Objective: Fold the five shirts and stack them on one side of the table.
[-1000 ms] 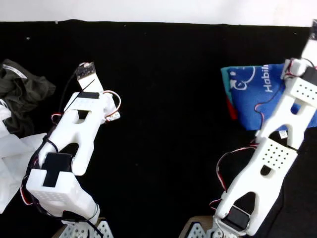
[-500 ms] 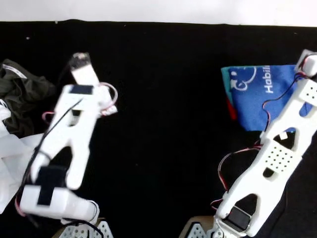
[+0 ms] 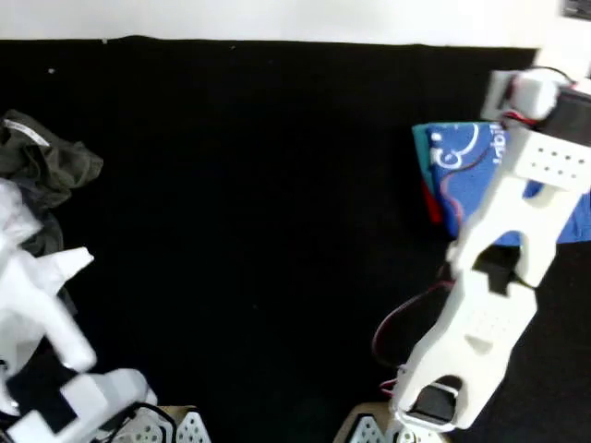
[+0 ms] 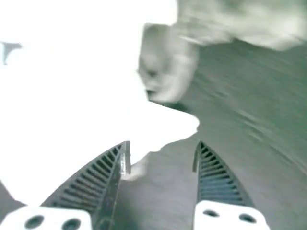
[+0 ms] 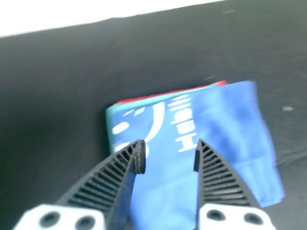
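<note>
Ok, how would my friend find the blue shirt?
Look at the black table, then its right side. The blue shirt lies folded flat there, on top of red and teal layers. The dark green shirt on the left is crumpled instead.

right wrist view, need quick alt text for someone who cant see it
The right gripper, jaws open, hovers over a folded blue shirt with white print, lying on the black table. A teal edge and a red edge of cloth peek out from under it.

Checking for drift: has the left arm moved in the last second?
Yes. The left arm swung left, ending over the olive shirt and white cloth.
</note>
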### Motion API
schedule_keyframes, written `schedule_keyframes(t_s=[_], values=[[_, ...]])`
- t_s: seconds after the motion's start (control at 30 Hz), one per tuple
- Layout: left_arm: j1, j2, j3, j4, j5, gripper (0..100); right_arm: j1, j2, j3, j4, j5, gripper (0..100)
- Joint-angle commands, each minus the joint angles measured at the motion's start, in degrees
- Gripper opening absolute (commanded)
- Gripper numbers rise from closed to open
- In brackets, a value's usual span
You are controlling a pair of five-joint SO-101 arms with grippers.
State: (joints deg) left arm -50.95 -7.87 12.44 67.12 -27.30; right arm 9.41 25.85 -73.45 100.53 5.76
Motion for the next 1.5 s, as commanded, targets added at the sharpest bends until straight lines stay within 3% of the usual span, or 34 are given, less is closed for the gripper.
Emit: schedule_keyframes(t_s=[0.0,0.13,0.27,0.53,0.67,0.97,1.1,1.27,1.47], values=[[-7.6,6.3,-5.5,-2.0,-1.6,22,-8.3,-17.7,21.4,0.7,0.7,16.9],[-11.2,16.7,-10.1,-1.7,-6.2,22,-16.2,-34.8,44.0,0.3,0.8,16.9],[-14.5,23.9,-13.2,-0.6,-9.6,22,-21.1,-45.8,57.6,-0.6,0.8,16.9],[-13.2,31.6,-14.8,-0.1,-11.3,22,-22.5,-49.9,72.9,-1.6,0.8,16.9],[-13.1,31.7,-14.6,1.8,-11.2,22,-22.4,-50.2,76.5,-1.5,0.8,16.9],[-12.4,31.6,-22.9,21.9,-10.9,22,-22.4,-49.7,77.1,-1.5,0.8,16.9],[-15.7,31.4,-29.8,28.0,-10.9,22,-22.4,-50.2,76.8,0.0,0.8,16.9],[-21.1,29.8,-30.1,28.7,-13.0,22,-22.4,-52.4,77.1,0.6,0.8,16.9],[-21.8,30.0,-21.1,19.4,-14.8,22,-24.0,-64.2,80.9,0.6,0.8,16.9]])
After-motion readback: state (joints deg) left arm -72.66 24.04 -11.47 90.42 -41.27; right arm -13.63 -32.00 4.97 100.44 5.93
